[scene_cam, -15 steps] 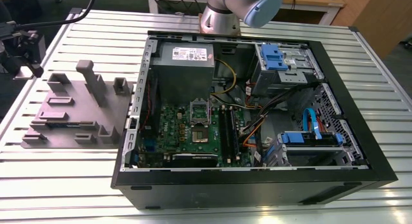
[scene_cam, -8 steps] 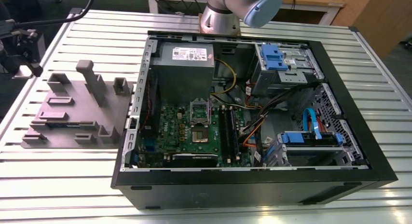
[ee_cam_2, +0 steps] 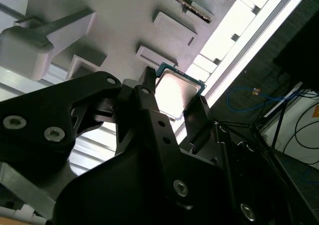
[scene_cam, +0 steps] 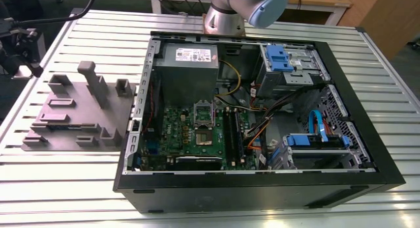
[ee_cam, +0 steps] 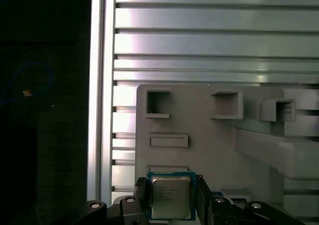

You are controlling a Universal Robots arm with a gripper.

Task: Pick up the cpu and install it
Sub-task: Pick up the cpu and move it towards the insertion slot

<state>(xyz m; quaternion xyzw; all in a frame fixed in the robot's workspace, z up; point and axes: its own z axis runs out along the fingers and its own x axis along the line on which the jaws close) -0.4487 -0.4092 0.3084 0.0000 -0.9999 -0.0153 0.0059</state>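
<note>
The gripper [ee_cam: 171, 201] has its jaws clamped on the cpu [ee_cam: 171, 195], one finger [ee_cam: 141, 192] against each of two opposite thin edges. The chip sits between them, shiny face up in both wrist views. It is over the edge of the grey holder block [scene_cam: 78, 115], which lies on the slatted table [scene_cam: 262, 21] at the exterior view's left. I cannot tell whether the chip is clear of the block.

The hold is the main weakness. With only narrow rims gripped, a jolt or a snag on the block could tilt the chip or let it slip out, and the table's edge is near.

The socket [scene_cam: 204, 136] lies well apart, on the green board [scene_cam: 177, 125] inside the open computer case [scene_cam: 262, 188]. The case wall and loose cables [scene_cam: 262, 125] stand near it, so a low approach could strike them. A chip set down tilted or turned the wrong way would likely damage the socket's contacts.
</note>
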